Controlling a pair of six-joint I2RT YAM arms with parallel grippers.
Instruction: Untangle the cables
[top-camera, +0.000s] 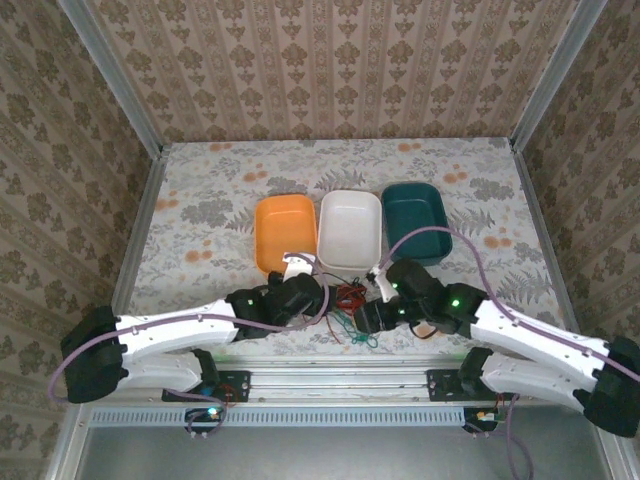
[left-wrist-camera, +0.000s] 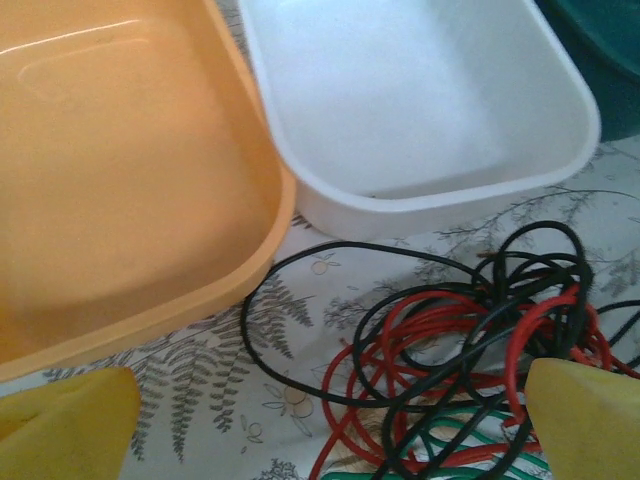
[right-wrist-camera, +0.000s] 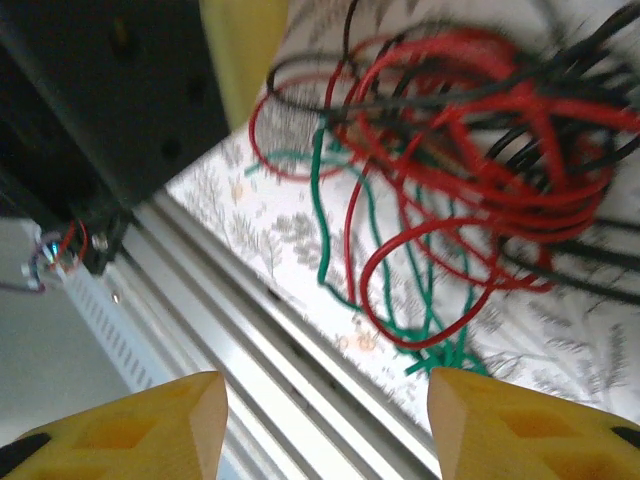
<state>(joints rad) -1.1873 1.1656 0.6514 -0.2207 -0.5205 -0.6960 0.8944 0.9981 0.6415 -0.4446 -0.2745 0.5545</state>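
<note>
The cables lie in one knotted heap on the near side of the table, in the middle between the two arms. The red cable makes many loops. The black cable winds through them and throws one big loop out to the left. The green cable sticks out on the near side, close to the metal rail at the table's edge. Just past the heap three tubs sit in a row: an orange tub on the left, a white tub in the middle and a teal tub on the right. The big black loop lies just beside the near walls of the orange and white tubs; I cannot tell if it touches them. The left pincer is at the left of the heap and points at the tubs. Its yellow fingers are spread wide and grip nothing; part of the heap lies between them. The right pincer, at the right of the heap, is only partly open and holds nothing, with the cables past its tips. The black wrists of both arms crowd the heap and hide its sides from above. A lavender hose from the right arm bends over the near end of the teal tub.
</note>
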